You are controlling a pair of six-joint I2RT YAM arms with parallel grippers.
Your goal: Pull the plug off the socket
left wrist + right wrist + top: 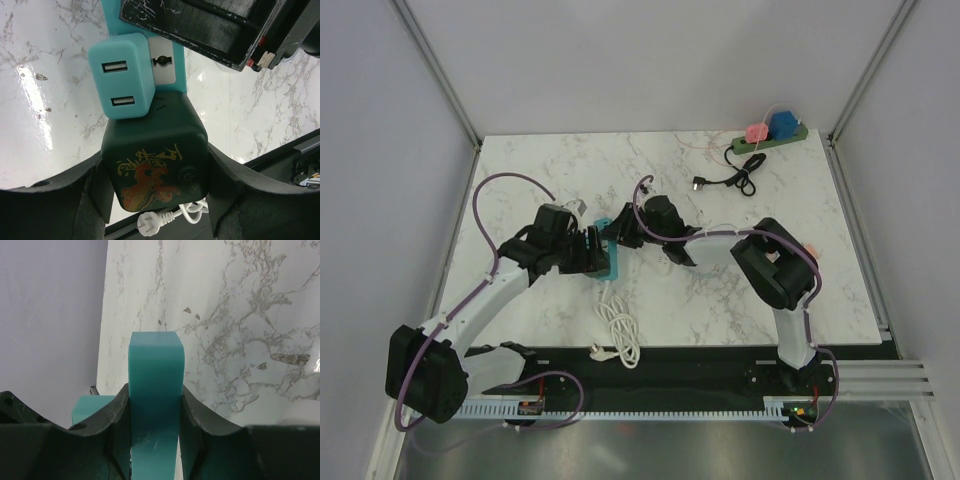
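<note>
A teal power strip (pixel 612 262) is held up off the table between both grippers. In the left wrist view a dark green plug block with a gold and red dragon print (pixel 155 155) sits on the strip (pixel 177 75), next to a teal two-port USB charger (pixel 122 80). My left gripper (pixel 156 172) is shut on the dark block's two sides; it also shows in the top view (pixel 588 250). My right gripper (pixel 623 228) is shut on the strip's far end (pixel 154 390). I cannot tell if the dark block's pins are still seated.
The strip's white cord (pixel 618 335) coils toward the near table edge, its plug loose (pixel 150 223). A green power strip (pixel 770 140) with pink and blue plugs lies at the back right, a black cable (pixel 735 180) beside it.
</note>
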